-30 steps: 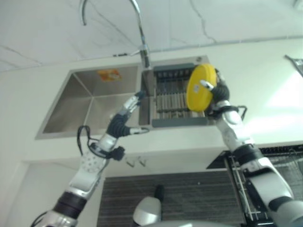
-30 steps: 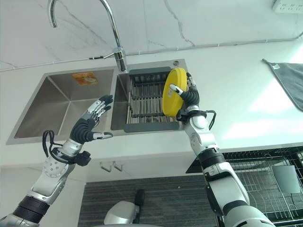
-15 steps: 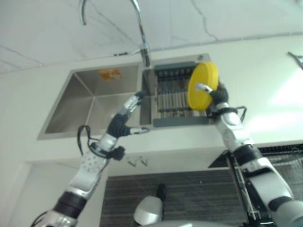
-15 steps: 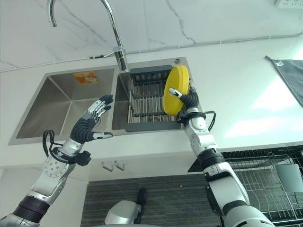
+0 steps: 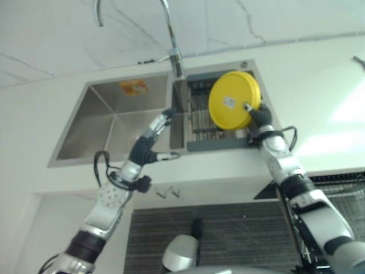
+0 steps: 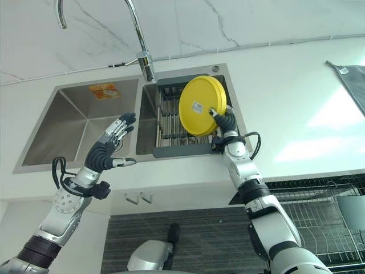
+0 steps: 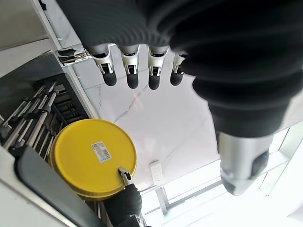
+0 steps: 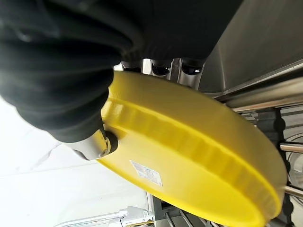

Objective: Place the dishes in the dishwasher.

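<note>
A round yellow plate (image 6: 201,105) hangs tilted over the dark dish rack (image 6: 169,130) in the sink's right basin, its underside with a small sticker facing me. My right hand (image 6: 228,122) is shut on the plate's right rim. In the right wrist view the thumb (image 8: 96,144) presses the underside of the yellow plate (image 8: 189,156) and the fingers reach behind its rim. My left hand (image 6: 107,149) is open with straight fingers, held in the air above the sink's front edge by the left basin. The left wrist view looks past its fingertips (image 7: 132,79) at the yellow plate (image 7: 92,158).
The steel left basin (image 6: 80,117) holds nothing. A tall curved faucet (image 6: 140,40) rises behind the divider. White counter (image 6: 296,114) runs to the right, with a grey cloth (image 6: 349,77) at its far edge. A wire dishwasher rack (image 6: 319,208) is pulled out at lower right.
My right hand has turned the plate from edge-on to flat, underside toward me, and shifted it left over the rack. The left hand has held still.
</note>
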Tool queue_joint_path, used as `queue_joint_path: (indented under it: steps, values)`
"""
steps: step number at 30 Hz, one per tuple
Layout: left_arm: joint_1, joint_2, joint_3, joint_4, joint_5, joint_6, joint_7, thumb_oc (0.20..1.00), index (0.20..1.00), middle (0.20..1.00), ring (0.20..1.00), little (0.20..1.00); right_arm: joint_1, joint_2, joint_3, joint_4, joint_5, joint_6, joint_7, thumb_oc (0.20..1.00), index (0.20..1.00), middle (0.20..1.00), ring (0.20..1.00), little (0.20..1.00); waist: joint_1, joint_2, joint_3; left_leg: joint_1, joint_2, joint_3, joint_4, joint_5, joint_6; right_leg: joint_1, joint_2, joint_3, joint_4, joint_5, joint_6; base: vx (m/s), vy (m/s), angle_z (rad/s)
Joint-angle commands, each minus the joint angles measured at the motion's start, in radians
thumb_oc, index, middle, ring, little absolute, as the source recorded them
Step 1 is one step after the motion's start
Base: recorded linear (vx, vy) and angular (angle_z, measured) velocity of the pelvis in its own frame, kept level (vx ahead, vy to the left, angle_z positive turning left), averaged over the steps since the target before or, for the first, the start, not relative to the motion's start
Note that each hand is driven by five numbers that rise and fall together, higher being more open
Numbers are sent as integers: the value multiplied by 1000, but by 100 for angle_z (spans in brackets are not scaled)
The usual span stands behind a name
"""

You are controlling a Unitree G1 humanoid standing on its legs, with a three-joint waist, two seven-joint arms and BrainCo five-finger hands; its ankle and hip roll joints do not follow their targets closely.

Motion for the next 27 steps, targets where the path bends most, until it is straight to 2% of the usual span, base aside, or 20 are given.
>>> queue_joint_path:
  steps: [1,2,3,4,5,6,8,10,15,18,19,20,23,25,27]
  values:
    - [-62,-23,-21,-27,-54,-44,20,1000,1000,1000,1000,1000,-81,0,19,-12,69,-84,8,200,200,200,200,200,6,10,2,27,22,59,50,-121,-5,-121,-46,17,185,-40,-58,0,0,0]
    - [-61,-26,-23,-25,-53,-47,18,1000,1000,1000,1000,1000,-80,6,15,-18,118,-116,19,200,200,200,200,200,5,9,2,28,22,61,50,-122,-5,-121,-44,20,184,-39,-59,-32,-38,0]
    - [-59,-32,-32,-17,-54,-52,16,1000,1000,1000,1000,1000,-67,39,-1,-61,282,-174,57,200,200,200,200,200,-3,7,1,31,25,66,54,-126,-6,-121,-37,28,180,-39,-60,-27,-39,0]
    - [-59,-34,-33,-14,-54,-54,15,1000,1000,1000,1000,1000,-62,46,-5,-72,313,-189,61,200,200,200,200,200,-5,6,1,33,25,68,54,-127,-6,-120,-35,30,178,-39,-60,-74,-86,-2]
    - [-58,-41,-40,-11,-57,-59,8,1000,1000,1000,1000,1000,-38,98,-21,-150,470,-261,109,200,200,200,200,200,-16,1,-2,40,30,76,55,-130,-5,-120,-28,38,172,-39,-60,-61,-61,-3]
    - [-58,-42,-40,-10,-57,-59,9,1000,1000,1000,1000,1000,-37,102,-21,-156,473,-259,114,200,200,200,200,200,-17,1,-3,40,30,77,55,-131,-5,-120,-28,39,172,-39,-60,-91,-86,-3]
    - [-63,-49,-52,0,-62,-63,11,1000,1000,1000,1000,1000,-15,149,-28,-249,570,-313,153,200,200,200,200,200,-36,-7,-13,51,38,95,57,-135,-6,-121,-20,52,163,-37,-58,-68,-72,-8]
    - [-71,-63,-68,19,-55,-60,14,1000,1000,1000,1000,1000,7,189,-25,-351,640,-339,187,200,200,200,200,200,-61,-17,-28,64,48,118,62,-142,-8,-120,-10,69,148,-35,-54,-69,-98,-18]
    - [-92,-84,-111,44,-20,-53,17,1000,1000,1000,1000,1000,59,213,-21,-500,721,-328,240,200,200,200,200,200,-116,-37,-65,92,71,168,80,-159,-15,-112,13,109,119,-33,-56,-42,-92,-54]
    - [-105,-95,-135,56,2,-48,36,1000,1000,1000,1000,1000,89,209,-22,-563,731,-310,264,200,200,200,200,200,-154,-50,-84,112,76,170,89,-173,-19,-105,40,163,95,-36,-65,-44,-86,-67]
    - [-104,-96,-138,59,1,-51,32,1000,1000,1000,1000,1000,103,205,-25,-579,733,-314,279,200,200,200,200,200,-163,-54,-87,107,75,178,99,-165,-13,-112,47,176,86,-20,-77,-40,-57,-91]
    - [-92,-98,-137,56,10,-49,48,1000,1000,1000,1000,1000,129,193,-35,-611,756,-292,302,200,200,200,200,200,-175,-60,-94,112,63,154,112,-179,-11,-105,58,221,66,-15,-81,-14,-54,-101]
    - [-42,-92,-121,30,37,-60,60,1000,1000,1000,1000,1000,174,171,-51,-647,811,-264,368,200,200,200,200,200,-175,-73,-101,110,-3,33,147,-226,15,-110,74,337,58,-1,-76,55,6,-168]
    - [-36,-94,-115,14,39,-50,22,1000,1000,1000,1000,1000,210,161,-82,-675,805,-282,376,200,200,200,200,200,-192,-75,-105,119,-10,45,147,-231,28,-109,76,358,71,-2,-72,-1,93,-174]
    - [-54,-93,-128,26,24,-39,-7,1000,1000,1000,1000,1000,272,149,-121,-710,807,-291,384,200,200,200,200,200,-222,-80,-106,137,-7,82,132,-232,41,-117,71,350,112,-13,-64,-36,130,-117]
